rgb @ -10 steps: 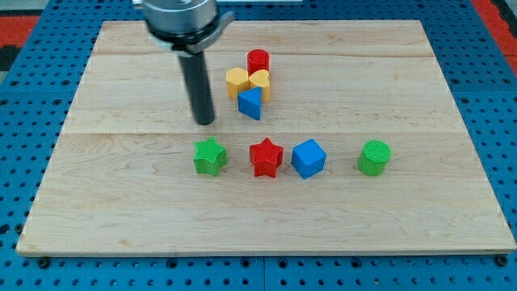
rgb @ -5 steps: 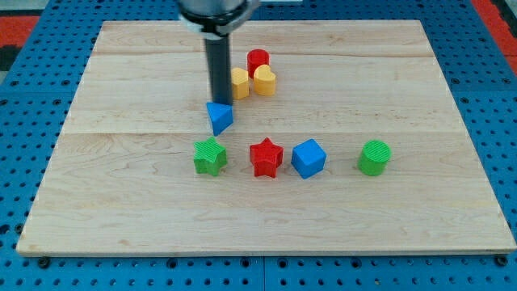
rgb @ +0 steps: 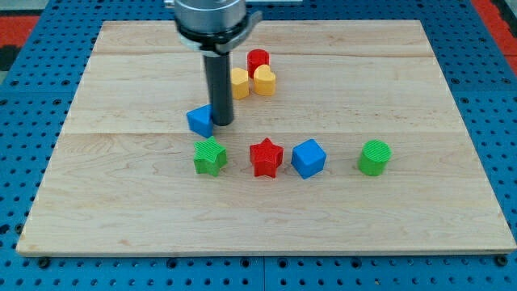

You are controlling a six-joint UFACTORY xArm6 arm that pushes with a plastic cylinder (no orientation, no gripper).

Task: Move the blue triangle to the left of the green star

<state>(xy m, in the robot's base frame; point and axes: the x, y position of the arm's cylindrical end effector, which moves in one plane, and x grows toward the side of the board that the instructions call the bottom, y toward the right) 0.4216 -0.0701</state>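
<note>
The blue triangle (rgb: 199, 120) lies on the wooden board (rgb: 121, 202), just above the green star (rgb: 210, 156) and slightly to its left, with a small gap between them. My tip (rgb: 221, 123) touches the triangle's right side. The dark rod rises from there toward the view's top.
A red star (rgb: 266, 157), a blue cube (rgb: 308, 158) and a green cylinder (rgb: 375, 157) continue the row to the right of the green star. A red cylinder (rgb: 258, 59) and two yellow blocks (rgb: 264, 80) (rgb: 240, 82) cluster right of the rod.
The blue triangle has been pushed from beside the yellow blocks down and left, and now sits just above the green star. My tip went from its left, round above it, to its right.
</note>
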